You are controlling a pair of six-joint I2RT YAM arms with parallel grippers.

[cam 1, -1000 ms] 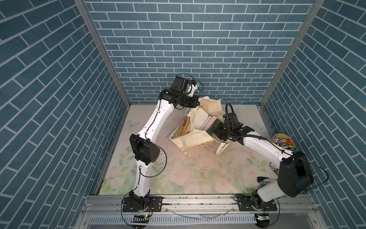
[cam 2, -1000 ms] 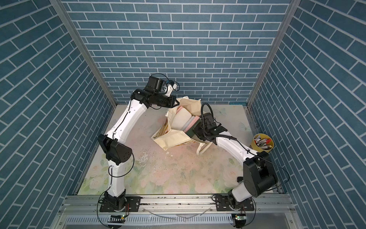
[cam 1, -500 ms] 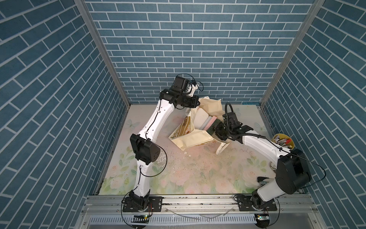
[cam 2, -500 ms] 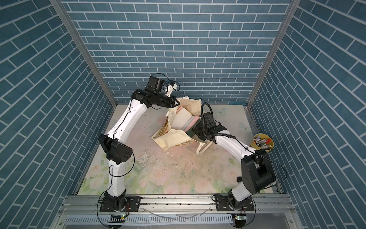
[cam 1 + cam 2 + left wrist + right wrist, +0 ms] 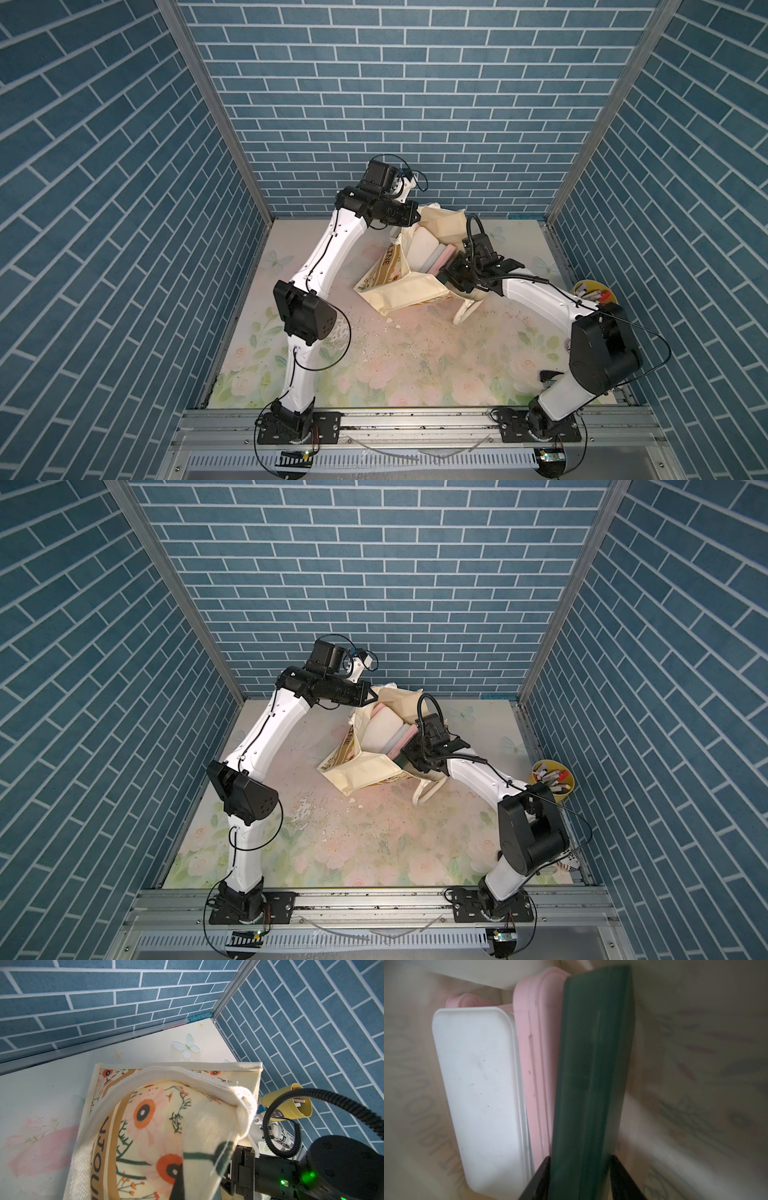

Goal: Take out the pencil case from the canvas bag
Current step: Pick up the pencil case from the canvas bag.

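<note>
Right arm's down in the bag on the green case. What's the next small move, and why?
Probably close the right gripper on the green case in the canvas bag. Its jaws appear to be around the case's sides but not yet shut on it, the white case and pink case lie beside it, and the left gripper holds the bag open.

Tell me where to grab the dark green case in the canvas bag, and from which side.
Grip the dark green case by its near end, pinching across its thin width, coming straight in through the open mouth of the canvas bag. It stands on edge beside the pink case, narrow seam side facing the opening, so only that end is free. The right gripper straddles it there.
</note>
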